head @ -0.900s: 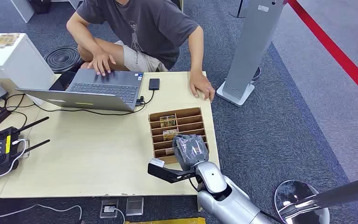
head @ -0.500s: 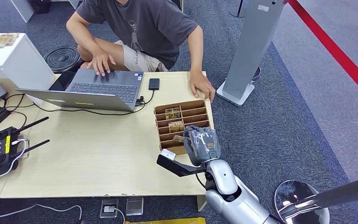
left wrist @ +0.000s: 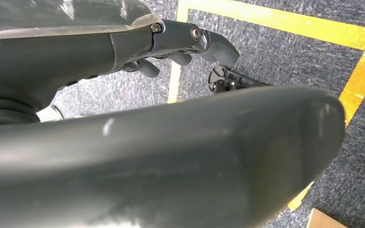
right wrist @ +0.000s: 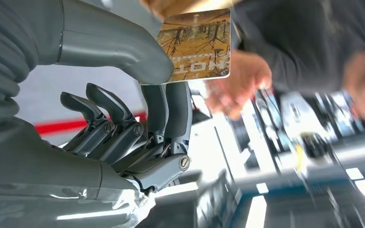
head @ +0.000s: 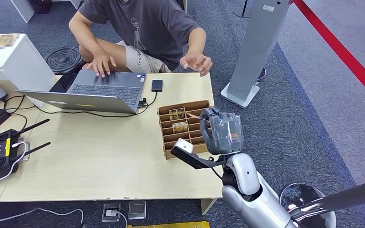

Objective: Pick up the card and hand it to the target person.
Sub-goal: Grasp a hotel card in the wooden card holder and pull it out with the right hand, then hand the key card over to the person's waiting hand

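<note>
Right now my right hand (head: 221, 130) is lifted above the near right part of the wooden table (head: 100, 161), over the right side of the slotted cardboard organizer (head: 168, 135), and it pinches the card (right wrist: 196, 45) between the thick thumb and the darker fingers (right wrist: 171, 114). From my right wrist the card shows plainly: a yellow-brown picture of bare trees with white letters along one edge, held flat beyond my thumb tip, with my other fingers curled below it. From my head view only a thin pale sliver of the card (head: 193, 115) sticks out from my fingertips toward the far left. Two more cards (head: 177, 120) stand in the far slots of the organizer. Across the table a person in a dark grey shirt (head: 147, 23) crouches; one of their hands (head: 197, 61) is raised in the air beyond the far edge of the table, open and well apart from my card, while their other hand (head: 103, 62) rests on the keyboard of an open laptop (head: 102, 90). A small black box (head: 157, 85) lies just right of the laptop. At the left edge of the table sits a remote controller (head: 0, 152) with antennas. My left hand (left wrist: 180, 45) hangs over dark carpet with yellow tape lines, fingers loosely bent and nothing in them.
</note>
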You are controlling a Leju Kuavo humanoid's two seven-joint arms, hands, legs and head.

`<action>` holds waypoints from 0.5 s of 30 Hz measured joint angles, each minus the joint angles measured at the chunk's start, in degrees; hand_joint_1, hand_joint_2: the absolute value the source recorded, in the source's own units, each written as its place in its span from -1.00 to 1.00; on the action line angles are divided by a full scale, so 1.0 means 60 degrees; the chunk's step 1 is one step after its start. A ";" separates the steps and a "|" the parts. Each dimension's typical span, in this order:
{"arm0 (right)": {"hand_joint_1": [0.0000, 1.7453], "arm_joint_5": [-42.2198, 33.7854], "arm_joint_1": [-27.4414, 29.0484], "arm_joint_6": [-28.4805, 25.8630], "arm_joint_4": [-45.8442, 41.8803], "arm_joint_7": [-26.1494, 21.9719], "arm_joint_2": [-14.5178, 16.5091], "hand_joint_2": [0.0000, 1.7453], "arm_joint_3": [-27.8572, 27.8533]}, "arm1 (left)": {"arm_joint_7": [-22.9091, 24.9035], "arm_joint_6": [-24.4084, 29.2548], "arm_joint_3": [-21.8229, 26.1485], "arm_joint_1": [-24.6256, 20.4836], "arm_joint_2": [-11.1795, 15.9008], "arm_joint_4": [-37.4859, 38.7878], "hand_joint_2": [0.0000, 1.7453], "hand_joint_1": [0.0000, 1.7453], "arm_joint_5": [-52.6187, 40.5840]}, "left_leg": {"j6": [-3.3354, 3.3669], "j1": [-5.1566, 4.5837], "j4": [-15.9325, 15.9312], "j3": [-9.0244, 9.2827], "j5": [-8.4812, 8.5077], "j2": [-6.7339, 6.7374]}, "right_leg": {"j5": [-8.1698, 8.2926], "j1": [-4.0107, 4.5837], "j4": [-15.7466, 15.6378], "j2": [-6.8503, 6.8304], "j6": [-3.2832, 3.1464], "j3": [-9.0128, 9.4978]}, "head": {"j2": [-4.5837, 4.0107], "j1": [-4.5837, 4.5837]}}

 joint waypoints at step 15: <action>0.94 0.1370 -0.1188 -0.0945 -0.1396 -0.0596 -0.0196 1.00 -0.0219 | -0.0028 -0.0044 -0.0004 -0.0005 0.0000 0.0000 -1.00 -1.00 -0.0116 | 0.0000 0.0000 0.0000 0.0000 0.0001 0.0000 | 0.0001 0.0000 0.0001 0.0000 0.0000 0.0002 | 0.0000 -0.0002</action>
